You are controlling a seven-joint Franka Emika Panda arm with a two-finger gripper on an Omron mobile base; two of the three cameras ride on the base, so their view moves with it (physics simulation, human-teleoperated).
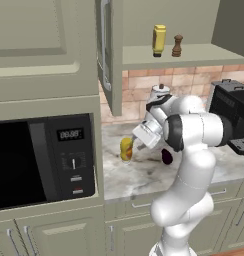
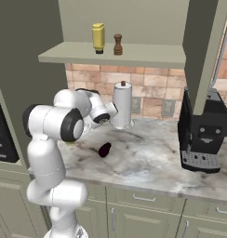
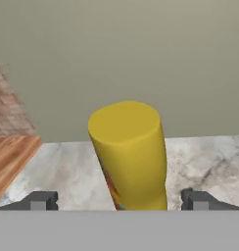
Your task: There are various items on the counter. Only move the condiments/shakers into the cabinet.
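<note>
I had the claw (image 3: 119, 203) spread wide around the amber squeeze bottle (image 1: 126, 148) on the marbled tabletop (image 1: 144, 172). An eggplant (image 2: 104, 149) and paper-towel roll (image 2: 122, 105) stood nearby, beside the brick backsplash (image 2: 152, 88).

Terracotta brick backsplash (image 2: 148, 93) ahead of me. Black microwave (image 1: 41, 160) at my left, black coffee machine (image 2: 201, 135) right, beige-green drawers (image 2: 148, 200) below.

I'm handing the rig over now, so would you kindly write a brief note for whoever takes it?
Gripper: open, fingers on either side of the amber bottle, not closed on it.
Done: yellow bottle and pepper shaker stand on the shelf of the open cabinet.
Left: grasp the amber bottle on the counter and shelve it. Leave the eggplant where it is.
</note>
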